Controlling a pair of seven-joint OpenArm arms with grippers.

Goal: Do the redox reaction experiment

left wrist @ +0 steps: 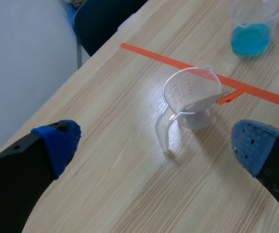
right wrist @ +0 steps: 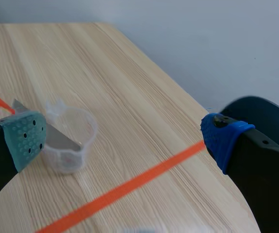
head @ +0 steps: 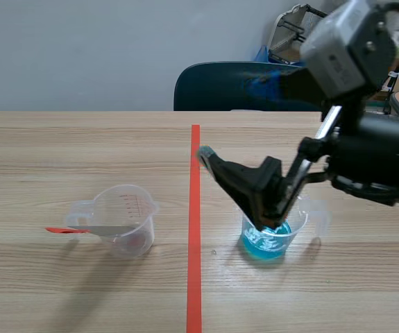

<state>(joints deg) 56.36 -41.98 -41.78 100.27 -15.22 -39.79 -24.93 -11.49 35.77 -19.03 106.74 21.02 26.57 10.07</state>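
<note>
A clear measuring cup (head: 126, 218) stands left of the tape line, with a grey-bladed, red-handled spatula (head: 81, 229) resting in it and sticking out over the rim. A second clear cup with blue liquid (head: 267, 239) stands right of the line. My right gripper (head: 237, 191) is open, held high above the table and pointing level to the left, with nothing between its fingers. In the right wrist view the right gripper (right wrist: 124, 138) looks toward the clear cup (right wrist: 69, 141). The left gripper (left wrist: 154, 143) is open and well short of the clear cup (left wrist: 192, 99) and spatula (left wrist: 207, 102); the blue cup (left wrist: 251, 29) lies beyond.
An orange-red tape line (head: 194, 229) runs down the middle of the wooden table. A dark blue chair (head: 234, 87) stands behind the far edge. The left arm does not show in the scene view.
</note>
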